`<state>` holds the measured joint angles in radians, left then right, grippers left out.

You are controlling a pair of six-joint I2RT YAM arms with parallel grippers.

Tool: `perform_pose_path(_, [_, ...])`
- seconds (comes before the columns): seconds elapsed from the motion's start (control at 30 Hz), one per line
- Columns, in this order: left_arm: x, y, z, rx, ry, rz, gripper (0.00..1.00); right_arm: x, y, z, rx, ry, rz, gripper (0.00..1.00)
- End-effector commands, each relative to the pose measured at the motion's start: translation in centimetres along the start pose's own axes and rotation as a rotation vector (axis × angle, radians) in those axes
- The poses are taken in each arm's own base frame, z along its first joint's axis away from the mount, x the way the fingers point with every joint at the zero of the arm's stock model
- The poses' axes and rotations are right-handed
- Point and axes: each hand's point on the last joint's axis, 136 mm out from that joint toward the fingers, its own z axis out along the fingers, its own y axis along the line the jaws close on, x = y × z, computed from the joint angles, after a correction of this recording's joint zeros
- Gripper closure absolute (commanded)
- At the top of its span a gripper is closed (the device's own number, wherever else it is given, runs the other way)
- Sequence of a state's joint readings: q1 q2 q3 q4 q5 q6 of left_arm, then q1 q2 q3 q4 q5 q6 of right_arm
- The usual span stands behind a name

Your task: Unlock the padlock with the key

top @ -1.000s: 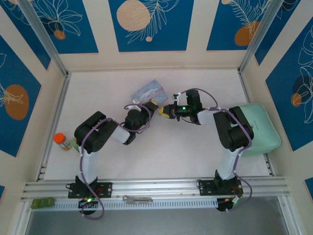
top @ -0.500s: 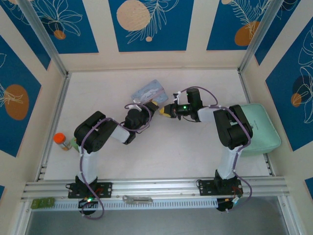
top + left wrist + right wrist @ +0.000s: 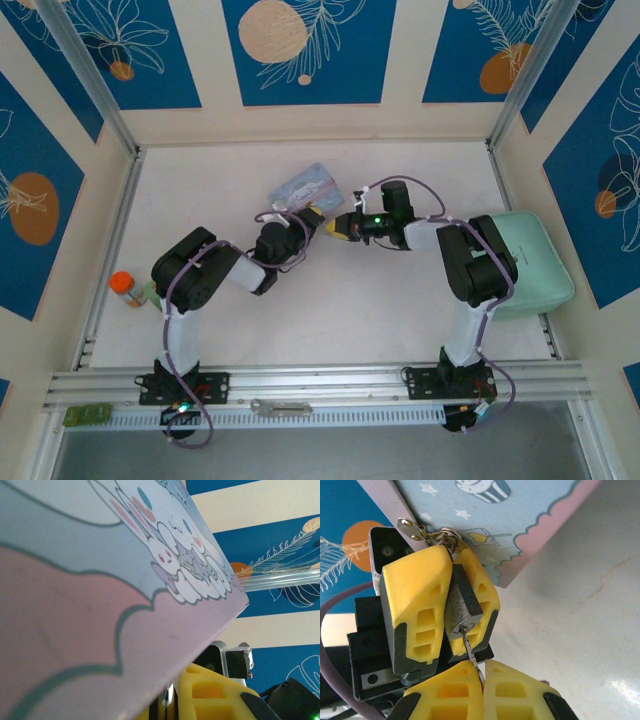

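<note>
At the keyhole [image 3: 463,628], with the padlock [image 3: 462,605] clamped by the left gripper [image 3: 454,572] and the key [image 3: 470,651] pinched tight in the right gripper [image 3: 479,669], the key could be bent by off-axis turning.

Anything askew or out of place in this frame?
The blue tin sits tilted, not flat, seemingly pulled up by the padlock clamped in the left gripper. The key in the right gripper meets the keyhole; nothing looks damaged.

place: robot lab cell | cues: aluminium rails [image 3: 330,379], blue printed panels [image 3: 345,75]
</note>
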<state>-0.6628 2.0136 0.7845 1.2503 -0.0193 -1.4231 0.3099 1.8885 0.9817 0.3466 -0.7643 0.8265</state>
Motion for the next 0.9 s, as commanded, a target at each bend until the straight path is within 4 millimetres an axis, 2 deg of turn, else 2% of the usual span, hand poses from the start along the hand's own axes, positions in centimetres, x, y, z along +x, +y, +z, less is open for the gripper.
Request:
perform_pose_path(0.0, [11.5,-8.0,-2.8,0.292,0.468,0.038,1.0,-2.9,2.4,0.0,0.049,-0.07,-0.25,1.0])
perform_pose_path(0.13, [11.3,-7.0,-3.0,0.264,0.456,0.03,1.0,-3.0,2.4,-0.4,0.036,-0.102,-0.207,1.0])
perform_pose_path(0.3, [11.4,-7.6,-2.5,0.285,0.465,0.034,1.0,-2.0,2.2,1.1,0.022,-0.089,-0.182,1.0])
perform_pose_path(0.5, [10.8,-7.0,-2.2,0.262,0.414,0.027,1.0,-2.4,0.7,1.9,0.042,-0.208,0.059,1.0])
perform_pose_path(0.63, [10.2,-6.4,-2.1,0.242,0.361,0.031,1.0,-2.2,1.5,2.7,-0.03,-0.272,0.127,1.0])
perform_pose_path(0.8, [10.3,-6.3,-1.8,0.238,0.354,0.022,1.0,-1.7,2.8,4.2,-0.061,-0.248,0.113,1.0])
perform_pose_path(0.87, [10.3,-6.4,-1.9,0.239,0.356,0.02,1.0,-1.6,2.8,4.5,-0.043,-0.236,0.097,1.0])
